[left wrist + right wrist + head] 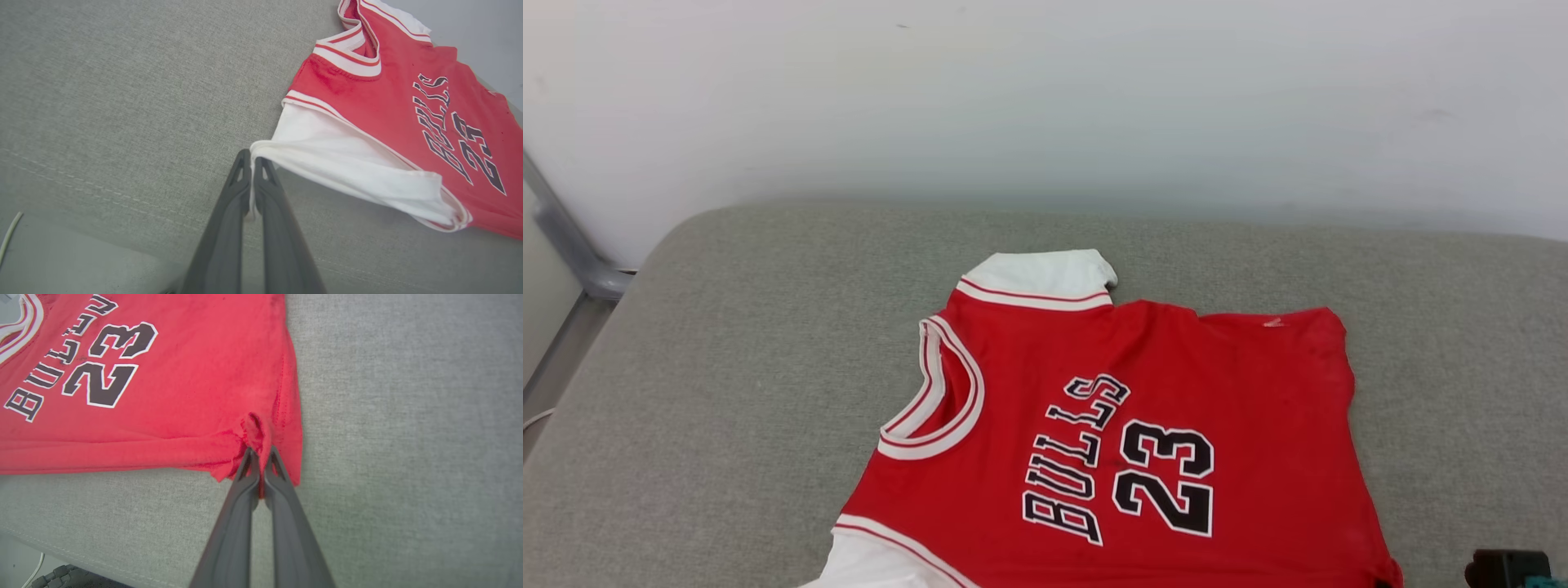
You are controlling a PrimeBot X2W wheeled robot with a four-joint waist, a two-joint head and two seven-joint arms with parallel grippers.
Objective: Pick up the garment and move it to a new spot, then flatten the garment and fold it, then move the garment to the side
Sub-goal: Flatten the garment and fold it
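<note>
Grey cushion (727, 367), garment (1217, 367), near sleeve cut off

So the jersey (1143, 408) lies sideways on the cushion (727, 367), wall (1045, 98) behind it, neck left and hem right, with the left gripper (250, 157) pinching the near sleeve's (347, 163) edge and the right gripper (261, 454) pinching the near hem corner.

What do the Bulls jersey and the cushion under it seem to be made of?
Bulls jersey: soft matte knit, perhaps cotton or polyester; it bunches where pinched, with stitched hems. Cushion: grey woven upholstery, matte; a coarse weave and seam line show.
</note>
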